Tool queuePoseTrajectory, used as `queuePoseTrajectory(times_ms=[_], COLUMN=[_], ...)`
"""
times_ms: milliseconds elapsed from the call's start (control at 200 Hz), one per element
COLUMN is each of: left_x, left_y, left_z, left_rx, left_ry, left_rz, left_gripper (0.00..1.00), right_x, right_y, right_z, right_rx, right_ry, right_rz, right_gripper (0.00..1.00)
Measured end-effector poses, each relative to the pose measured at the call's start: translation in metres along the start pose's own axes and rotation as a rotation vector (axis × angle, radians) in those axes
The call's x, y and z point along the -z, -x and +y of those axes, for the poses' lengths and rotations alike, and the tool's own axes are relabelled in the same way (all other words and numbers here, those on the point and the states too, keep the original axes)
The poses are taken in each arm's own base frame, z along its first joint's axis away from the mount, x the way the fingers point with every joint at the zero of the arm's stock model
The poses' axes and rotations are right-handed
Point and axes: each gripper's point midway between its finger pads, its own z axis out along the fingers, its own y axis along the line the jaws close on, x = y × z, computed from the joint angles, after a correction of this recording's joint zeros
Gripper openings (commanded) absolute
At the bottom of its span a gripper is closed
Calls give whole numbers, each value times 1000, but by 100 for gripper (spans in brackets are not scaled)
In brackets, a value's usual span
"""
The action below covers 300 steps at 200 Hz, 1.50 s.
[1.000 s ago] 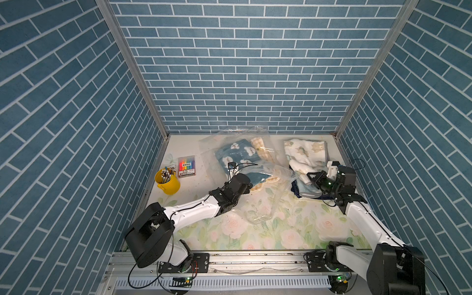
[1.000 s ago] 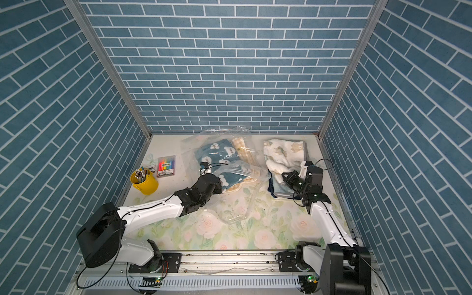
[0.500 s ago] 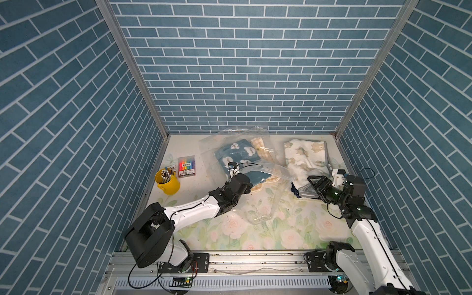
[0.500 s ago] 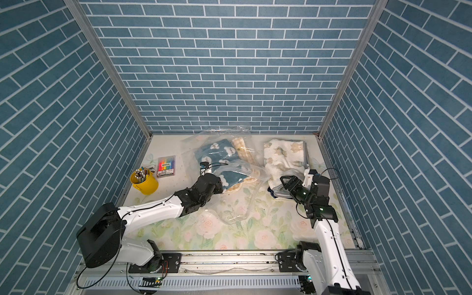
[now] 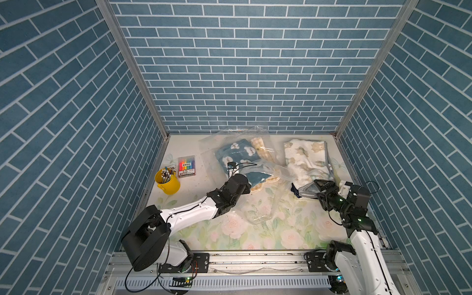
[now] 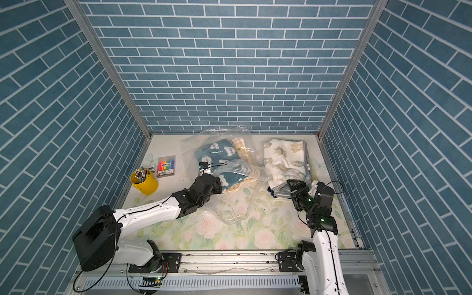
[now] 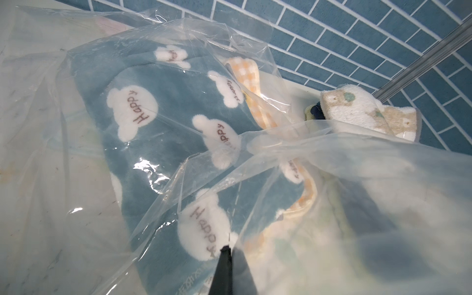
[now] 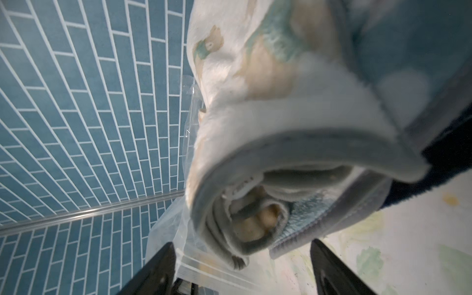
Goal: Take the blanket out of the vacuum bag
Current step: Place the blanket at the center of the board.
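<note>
The vacuum bag [image 5: 259, 204] is crinkled clear plastic spread across the middle of the table, also seen in the left wrist view [image 7: 357, 178]. A blue blanket [image 5: 233, 153] with white "Happy" bears [image 7: 158, 153] lies inside it, next to a yellow checked cloth [image 5: 258, 146]. A folded white bear-print blanket [image 5: 304, 158] [image 6: 283, 155] lies outside the bag at the right. My left gripper [image 7: 229, 249] is shut on the bag's plastic film at the blue blanket's near edge. My right gripper [image 5: 322, 187] [image 8: 241, 244] stands open just in front of the white blanket's folded edge [image 8: 281, 127], holding nothing.
A yellow cup of pens [image 5: 167, 180] and a pack of coloured markers [image 5: 187, 167] sit at the left. Blue brick walls close in the left, back and right sides. The floral tablecloth [image 5: 268, 235] covers the front of the table.
My right gripper has opened, let go of the white blanket and drawn back toward the front. The blanket's edge has settled on the folded blankets beneath it. The left arm has not moved.
</note>
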Motion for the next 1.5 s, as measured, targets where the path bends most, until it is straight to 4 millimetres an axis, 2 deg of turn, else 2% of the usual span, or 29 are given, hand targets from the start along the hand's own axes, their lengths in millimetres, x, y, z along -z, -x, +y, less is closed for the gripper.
queuePoseTrajectory(times_ms=[120, 200, 260, 385, 485, 735, 890, 1025, 1165, 1250, 1365, 1500], left_x=[0, 0, 0, 0, 0, -1, -1, -3, -3, -3, -3, -2], left_y=[-2, -2, -3, -3, -3, -5, -4, -5, -6, -6, -6, -5], left_z=[-1, -2, -2, -2, -2, -2, -2, -2, -2, -2, -1, -2], left_rx=[0, 0, 0, 0, 2, 1, 1, 0, -2, -2, -3, -2], left_ry=[-8, -11, -12, -13, -14, -12, -12, -10, -8, -7, -5, -7], left_rz=[8, 12, 13, 13, 14, 19, 19, 22, 24, 24, 26, 23], left_gripper=[3, 3, 3, 3, 3, 3, 3, 3, 3, 3, 3, 4], right_x=[-1, -5, -8, -15, -18, -18, -17, -19, -20, -23, -29, -28], right_y=[8, 10, 11, 14, 19, 27, 30, 35, 44, 51, 56, 62], right_z=[1, -6, -11, -21, -19, -3, -2, -7, -8, -9, -13, -14], right_rx=[-64, -112, -150, -233, -271, -297, -311, -334, -364, -381, -401, -399], right_ry=[49, 65, 77, 117, 148, 232, 236, 224, 244, 251, 247, 255], right_rz=[-36, -52, -62, -76, -91, -102, -114, -136, -173, -188, -193, -210], right_gripper=[99, 100, 91, 84, 75, 77, 81, 80, 71, 61, 44, 17])
